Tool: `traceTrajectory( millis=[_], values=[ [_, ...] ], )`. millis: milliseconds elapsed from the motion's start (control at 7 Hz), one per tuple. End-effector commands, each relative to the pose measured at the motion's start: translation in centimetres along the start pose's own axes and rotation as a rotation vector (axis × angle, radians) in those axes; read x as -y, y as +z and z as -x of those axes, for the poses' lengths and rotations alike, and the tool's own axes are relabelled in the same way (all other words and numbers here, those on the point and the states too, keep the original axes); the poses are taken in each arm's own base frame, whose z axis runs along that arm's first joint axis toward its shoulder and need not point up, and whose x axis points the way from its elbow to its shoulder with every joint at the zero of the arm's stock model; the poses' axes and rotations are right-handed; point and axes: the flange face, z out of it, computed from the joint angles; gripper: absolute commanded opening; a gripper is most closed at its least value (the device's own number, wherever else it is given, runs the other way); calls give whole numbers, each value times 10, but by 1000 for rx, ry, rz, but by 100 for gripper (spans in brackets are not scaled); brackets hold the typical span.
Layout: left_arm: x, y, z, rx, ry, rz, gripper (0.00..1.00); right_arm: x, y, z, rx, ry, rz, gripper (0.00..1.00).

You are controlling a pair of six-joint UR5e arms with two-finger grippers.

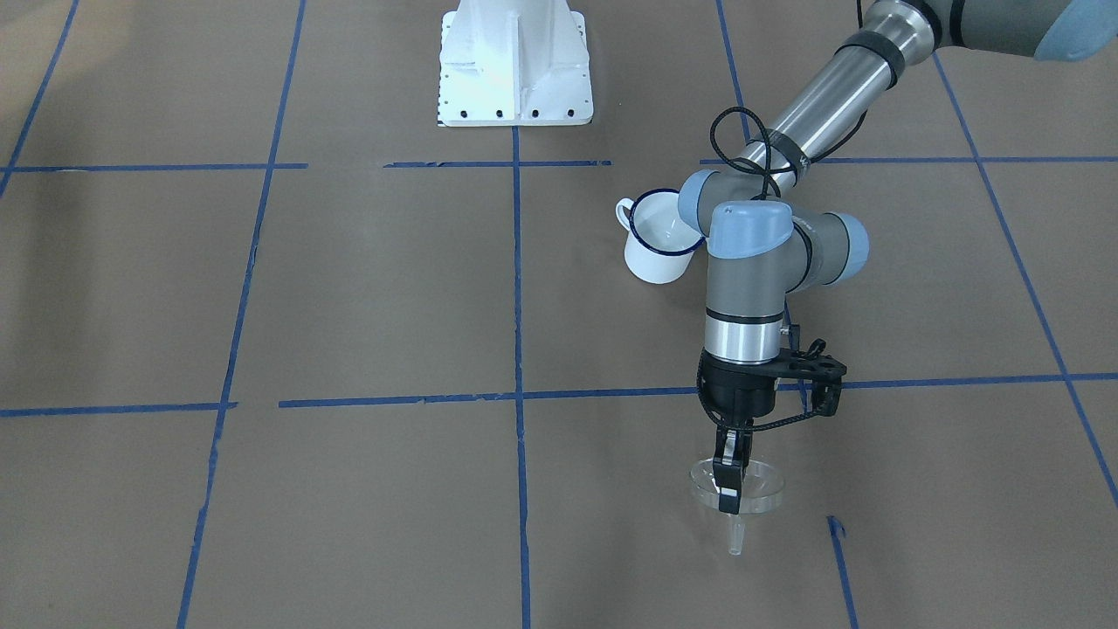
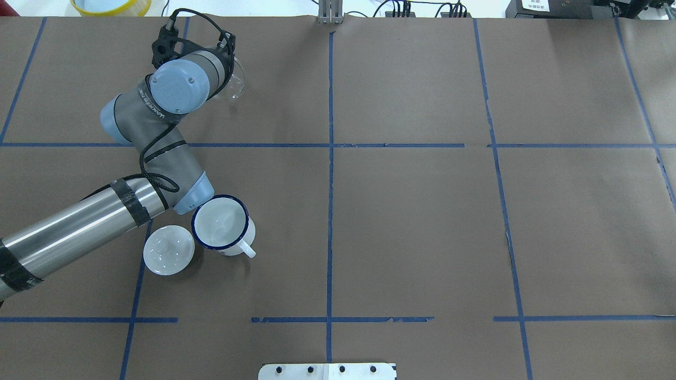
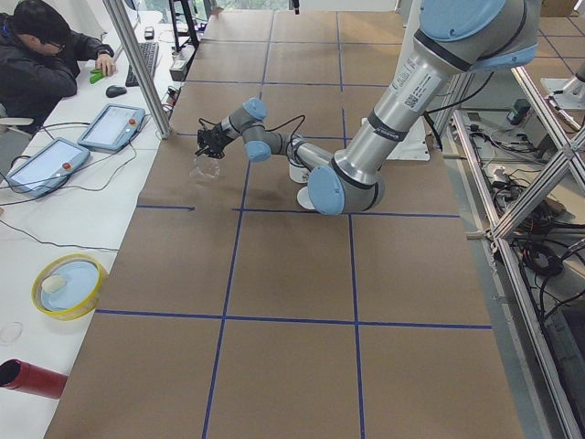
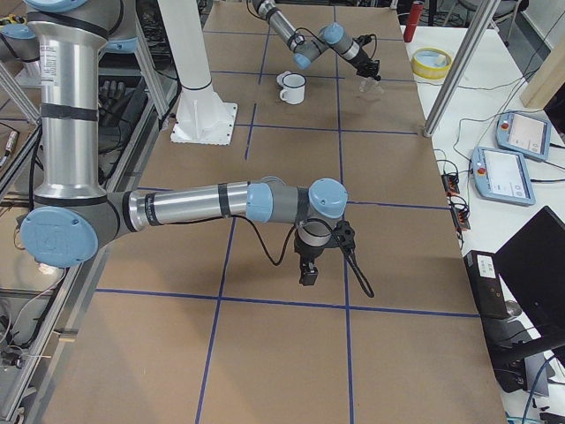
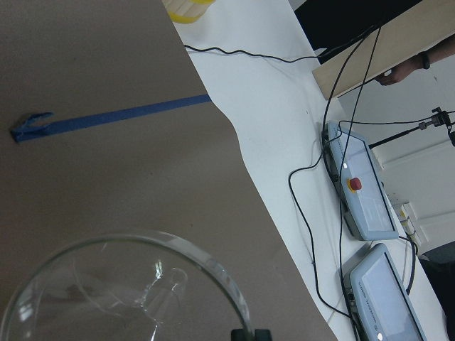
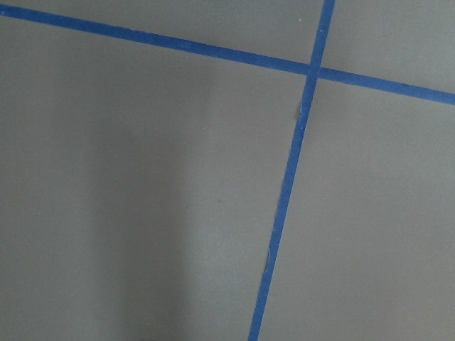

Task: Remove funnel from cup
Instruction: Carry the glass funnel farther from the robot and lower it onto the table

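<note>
The clear funnel [image 1: 758, 486] hangs from my left gripper [image 1: 727, 494], which is shut on its rim, spout down, at the table's far side close to the paper. It also shows in the overhead view [image 2: 236, 82] and the left wrist view [image 5: 106, 291]. The white cup [image 1: 657, 243] with a dark blue rim stands upright and empty beside the left arm's elbow, well apart from the funnel [image 2: 222, 224]. My right gripper [image 4: 307, 270] shows only in the exterior right view, high over bare paper. I cannot tell whether it is open or shut.
A white domed lid [image 2: 168, 249] lies next to the cup. The white robot base [image 1: 515, 65] is at the table's middle edge. A yellow bowl [image 3: 69, 285], a red cylinder [image 3: 32, 378], tablets and a seated operator [image 3: 46, 46] are on the side bench beyond the table's edge.
</note>
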Motion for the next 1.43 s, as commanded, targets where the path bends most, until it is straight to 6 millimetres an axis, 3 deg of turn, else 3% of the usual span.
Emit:
traceTrajectory(
  millis=[0, 143, 286, 429, 571, 857, 1143, 1286],
  values=[
    [-1, 4, 15, 15, 17, -1, 21, 0, 0, 0, 0, 0, 0, 100],
    [-1, 4, 15, 15, 17, -1, 24, 0, 0, 0, 0, 0, 0, 100],
    [-1, 1, 12, 10, 40, 3, 38, 0, 0, 0, 0, 0, 0, 100],
    [-1, -6, 3, -7, 120, 14, 79, 0, 0, 0, 0, 0, 0, 100],
    [4, -27, -1, -25, 143, 31, 100, 0, 0, 0, 0, 0, 0, 100],
    [16, -85, -1, 38, 253, 142, 100, 0, 0, 0, 0, 0, 0, 100],
    [32, -183, -9, 188, 534, 244, 100, 0, 0, 0, 0, 0, 0, 100],
    [41, -222, -10, 273, 707, 340, 100, 0, 0, 0, 0, 0, 0, 100]
  ],
)
